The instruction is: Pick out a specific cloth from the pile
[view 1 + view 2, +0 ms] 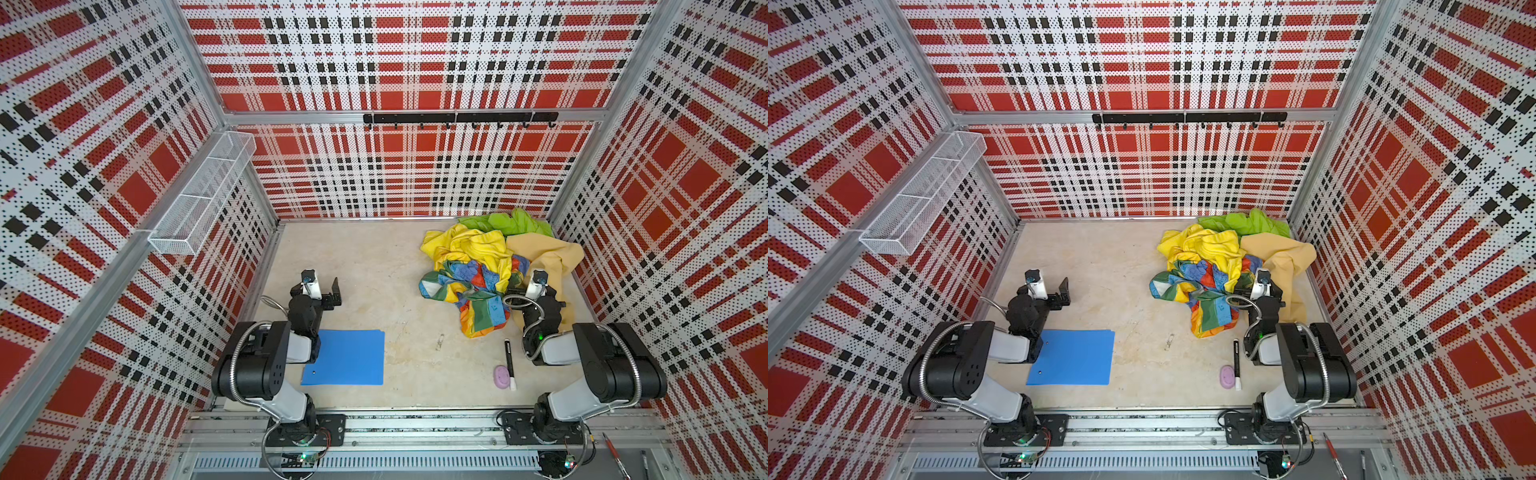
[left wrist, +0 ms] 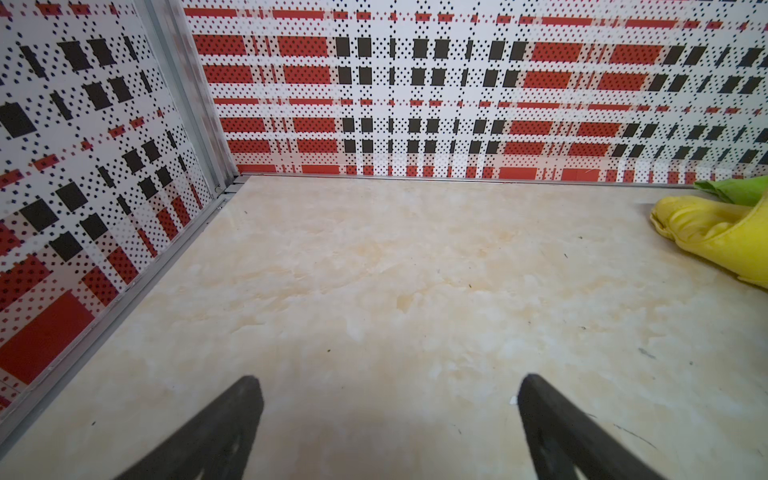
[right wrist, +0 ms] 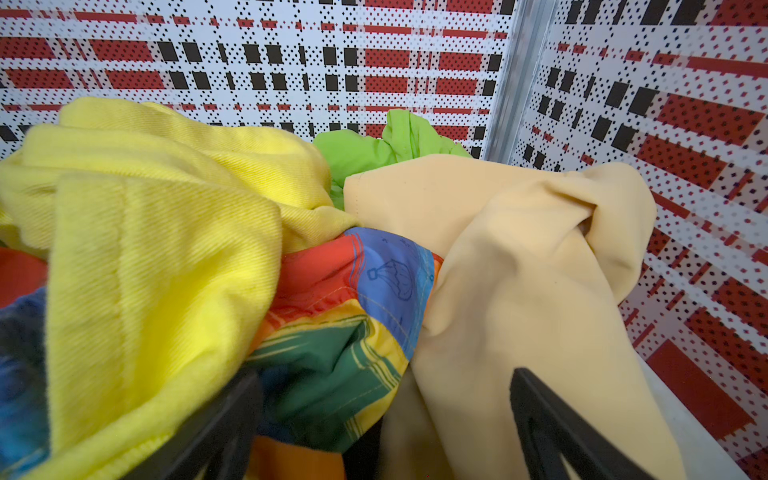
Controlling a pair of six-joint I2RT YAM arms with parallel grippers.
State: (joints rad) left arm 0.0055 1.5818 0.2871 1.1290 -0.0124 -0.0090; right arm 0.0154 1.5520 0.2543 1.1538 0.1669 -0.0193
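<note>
Nearest the lens: rail, with both arm bases bolted on.

Left gripper: low over the table, jaws spread full, nothing between them. Off on its own side, probably to leave the heap to the other arm.

Folder: flat by that arm's elbow, no part in the job.

Further right, marker and purple lump: just beside each other, near the right arm, short of the heap.

Pile: heaped in the far right corner.

Right gripper: at the pile's near edge, jaws full wide, closed on nothing. Yellow cloth by one finger, tan cloth by the other, rainbow cloth between. Looks placed to part the layers.

Black cloth: not in plain sight in any view, presumably buried beneath. Dark patch low in the right wrist view, under the rainbow cloth: may be it, cannot tell.

Judged: search step, nothing picked yet.
</note>
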